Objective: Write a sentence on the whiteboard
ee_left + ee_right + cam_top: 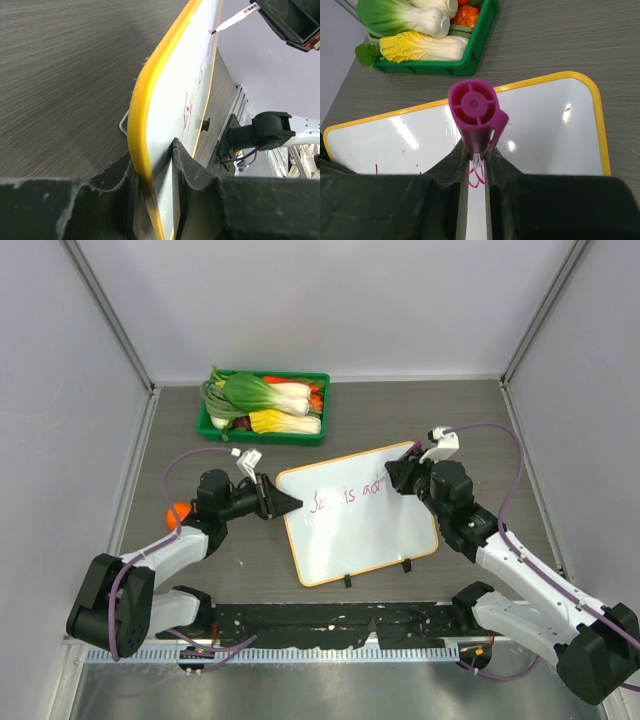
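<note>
The whiteboard [370, 535] lies tilted on the table, white with an orange-yellow rim and two black feet at its near edge. The sentence [345, 497] is one line of thin purple cursive across its upper part. My left gripper [285, 503] is shut on the board's left rim [142, 125]. My right gripper [400, 475] is shut on a purple marker [476, 112], whose tip [214, 31] touches the board at the right end of the writing. Purple strokes [476, 176] show between the right fingers, and the board [545, 130] fills the middle of that view.
A green tray [262, 437] of toy vegetables stands behind the board at the back left; it also shows in the right wrist view [465, 55]. A small orange object [180, 512] lies by the left arm. Grey walls close the sides and back.
</note>
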Controlling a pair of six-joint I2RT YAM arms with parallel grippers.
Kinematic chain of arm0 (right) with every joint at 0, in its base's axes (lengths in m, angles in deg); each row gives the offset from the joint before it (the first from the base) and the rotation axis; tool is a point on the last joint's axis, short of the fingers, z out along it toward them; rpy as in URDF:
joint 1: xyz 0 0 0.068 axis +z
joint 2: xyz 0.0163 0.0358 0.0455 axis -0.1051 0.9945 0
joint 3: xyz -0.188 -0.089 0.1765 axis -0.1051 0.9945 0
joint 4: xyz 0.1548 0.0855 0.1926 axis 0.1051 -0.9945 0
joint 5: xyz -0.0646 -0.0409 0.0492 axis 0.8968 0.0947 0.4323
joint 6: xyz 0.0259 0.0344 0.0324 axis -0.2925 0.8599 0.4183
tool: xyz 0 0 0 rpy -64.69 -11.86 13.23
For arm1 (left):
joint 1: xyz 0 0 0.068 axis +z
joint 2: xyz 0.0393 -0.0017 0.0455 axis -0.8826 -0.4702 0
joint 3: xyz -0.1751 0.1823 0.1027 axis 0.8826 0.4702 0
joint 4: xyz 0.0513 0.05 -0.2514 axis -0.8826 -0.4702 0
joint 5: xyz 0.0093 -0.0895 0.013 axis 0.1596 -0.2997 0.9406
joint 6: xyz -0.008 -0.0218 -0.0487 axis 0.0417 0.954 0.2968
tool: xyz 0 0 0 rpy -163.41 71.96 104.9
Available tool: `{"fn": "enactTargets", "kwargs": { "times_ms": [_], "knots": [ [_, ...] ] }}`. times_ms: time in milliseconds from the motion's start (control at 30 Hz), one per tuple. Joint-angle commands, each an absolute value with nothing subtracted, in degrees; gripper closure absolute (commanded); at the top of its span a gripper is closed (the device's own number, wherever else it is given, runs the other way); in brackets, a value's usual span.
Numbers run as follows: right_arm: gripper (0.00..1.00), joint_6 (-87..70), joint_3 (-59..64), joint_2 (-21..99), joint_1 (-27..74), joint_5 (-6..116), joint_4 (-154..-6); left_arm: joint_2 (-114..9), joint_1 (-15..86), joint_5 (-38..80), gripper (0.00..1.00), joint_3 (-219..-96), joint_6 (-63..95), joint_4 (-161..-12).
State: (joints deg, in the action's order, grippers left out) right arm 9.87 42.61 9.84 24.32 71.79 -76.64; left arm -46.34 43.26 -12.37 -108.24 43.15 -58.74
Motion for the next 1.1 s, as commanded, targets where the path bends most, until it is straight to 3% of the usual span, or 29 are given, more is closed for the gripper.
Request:
{"fn": "enactTargets", "kwargs": {
  "times_ms": [0, 1067],
  "knots": [
    [0.99, 8.57, 39.47, 9.73, 24.12, 75.28, -76.08, -47.25, 43.15, -4.71, 1.0, -106.7, 33.54, -63.69],
    [0.99, 7.95, 43.86, 7.01, 24.21, 76.25, -81.07, -47.07, 43.15, -4.71, 1.0, -106.62, 33.54, -63.69]
  ]
}}
